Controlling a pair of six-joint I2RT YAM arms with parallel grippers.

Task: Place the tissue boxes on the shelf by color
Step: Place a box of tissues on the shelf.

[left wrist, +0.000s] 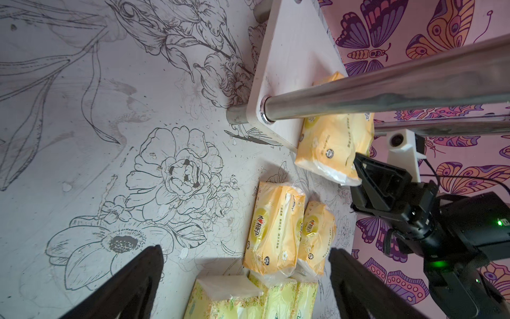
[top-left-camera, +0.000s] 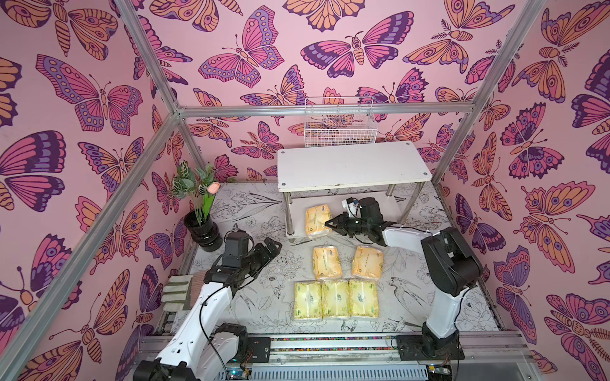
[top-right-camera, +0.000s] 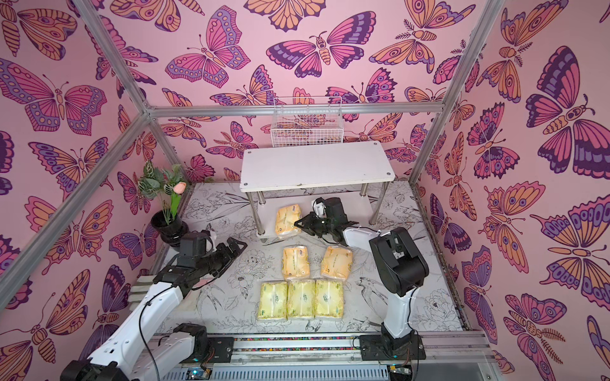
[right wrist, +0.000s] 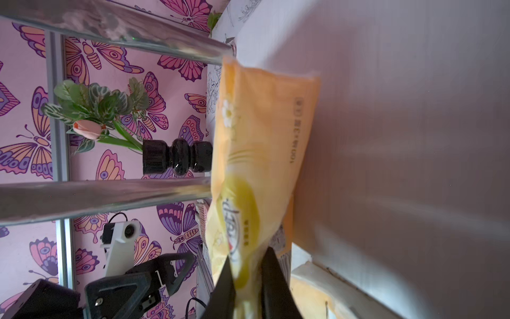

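Lying nearest, three pale yellow-green tissue packs (top-left-camera: 336, 299) sit side by side; just beyond, two orange packs (top-left-camera: 326, 263) rest on the table (top-left-camera: 264, 303). At left the left gripper (top-left-camera: 272, 245) hovers spread wide, empty. Farther, the right gripper (top-left-camera: 329, 224) pinches the third orange pack (top-left-camera: 317, 220) on the left end of the shelf (top-left-camera: 353, 165), on its lower board.
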